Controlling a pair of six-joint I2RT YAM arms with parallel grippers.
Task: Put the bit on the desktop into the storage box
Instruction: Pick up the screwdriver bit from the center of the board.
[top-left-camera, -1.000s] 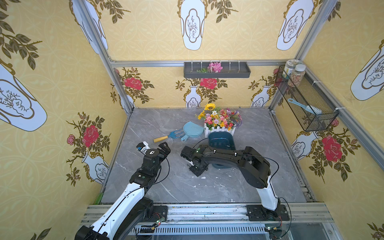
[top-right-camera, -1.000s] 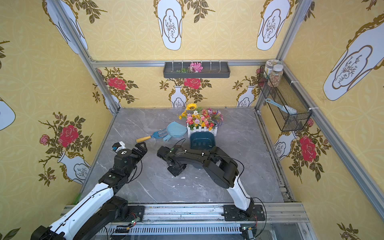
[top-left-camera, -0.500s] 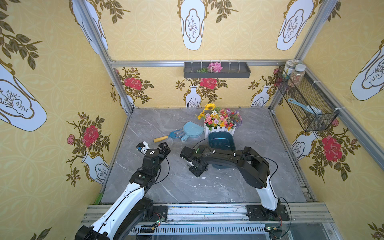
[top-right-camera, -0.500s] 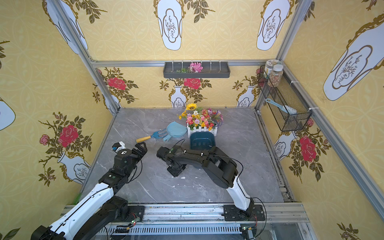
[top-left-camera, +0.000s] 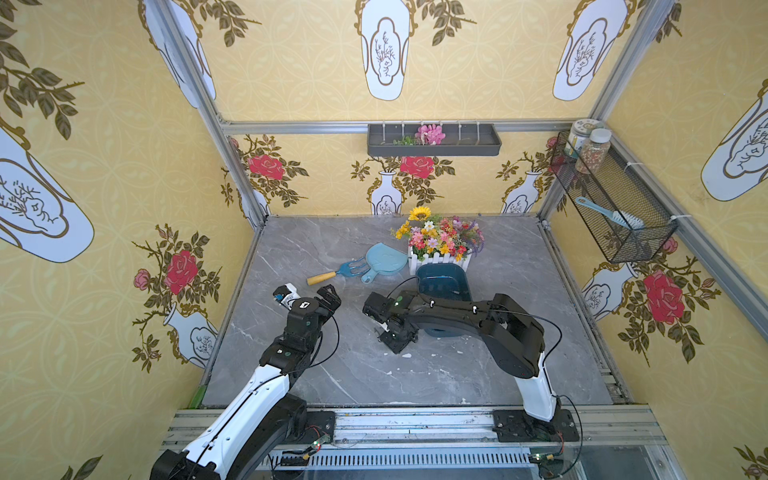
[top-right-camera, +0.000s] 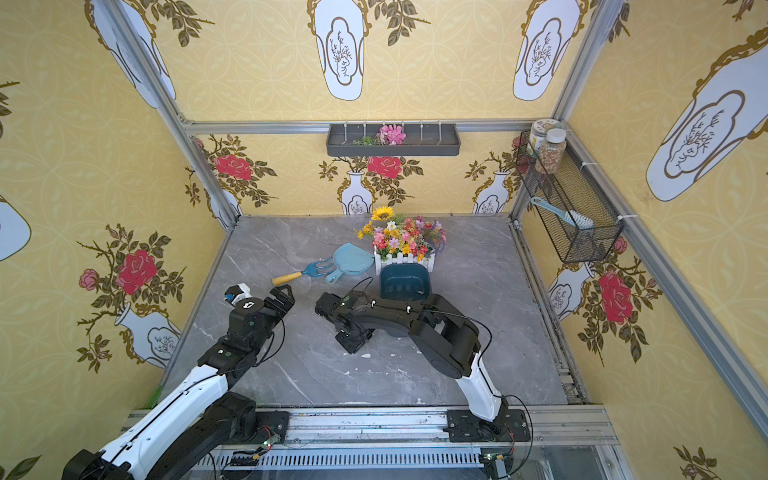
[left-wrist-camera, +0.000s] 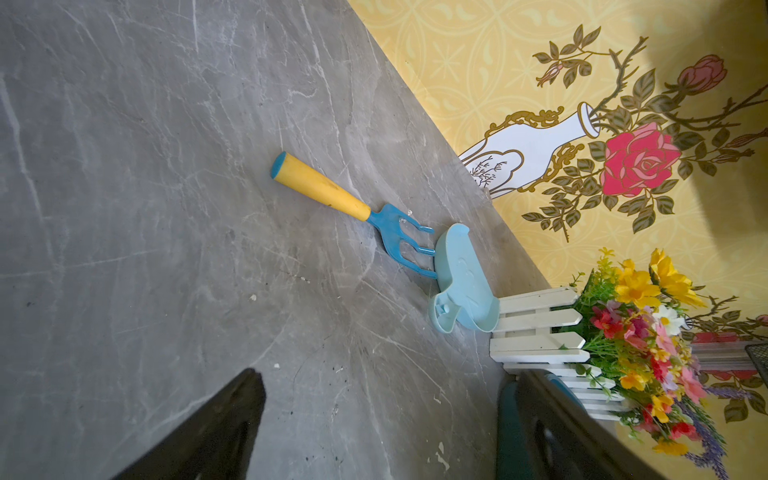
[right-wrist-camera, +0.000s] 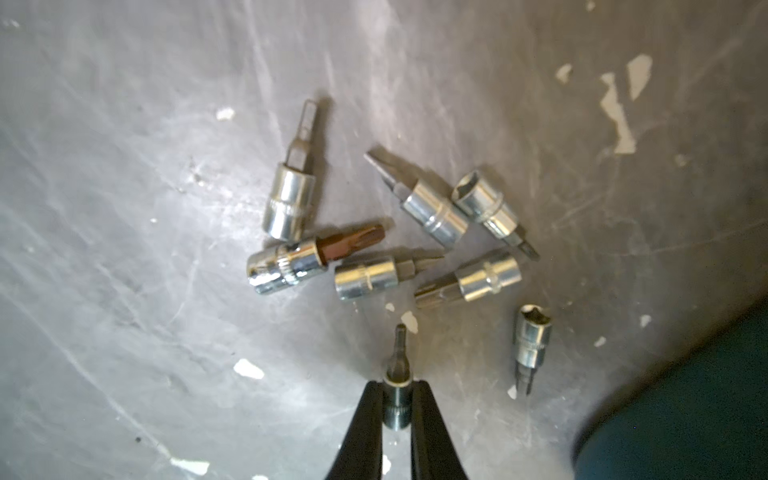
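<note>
Right wrist view, lower centre: right pincer (right-wrist-camera: 397, 399) clamps small chrome socket bit (right-wrist-camera: 397, 374) by its knurled barrel, likely rigid, slick, light, at grey marble-look surface (right-wrist-camera: 124, 291); left pincer (top-left-camera: 308, 291) open, empty.

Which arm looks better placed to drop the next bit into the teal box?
The right. The right tool is shut on a bit, with the storage box close by. The left tool is open, empty and farther away.

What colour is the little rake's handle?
Yellow handle, blue end cap; clearest in left wrist view.
</note>
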